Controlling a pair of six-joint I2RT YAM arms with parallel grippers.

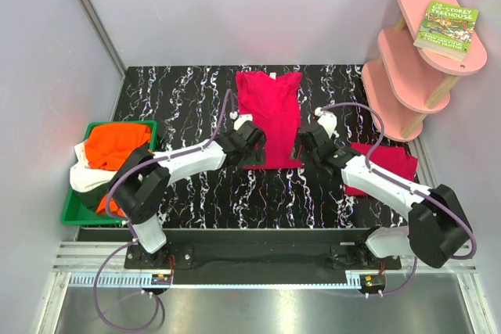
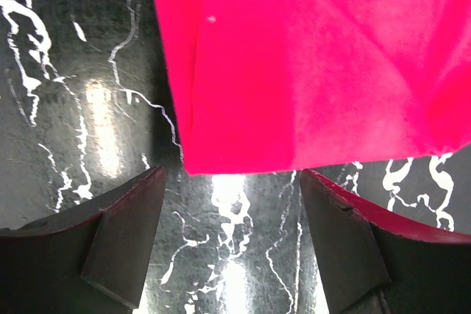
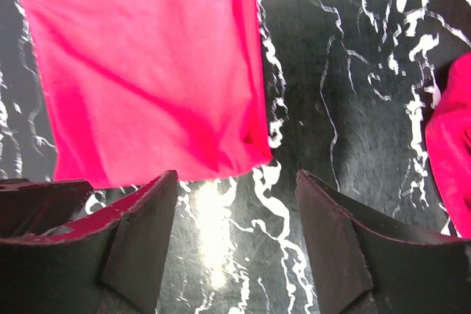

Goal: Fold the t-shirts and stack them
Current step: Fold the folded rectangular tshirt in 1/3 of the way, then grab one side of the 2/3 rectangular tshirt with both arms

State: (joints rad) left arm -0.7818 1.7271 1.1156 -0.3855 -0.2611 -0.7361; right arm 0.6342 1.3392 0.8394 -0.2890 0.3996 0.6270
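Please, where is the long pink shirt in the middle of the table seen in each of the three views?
Top external: pink shirt at centre.
Left wrist: shirt upper right, above the open jaws.
Right wrist: shirt upper left, above the open jaws.
Shared landmark: its near hem on the marbled table.

Grey walls, marbled table, pink shelf

"STOREY TREEHOUSE" on the green book
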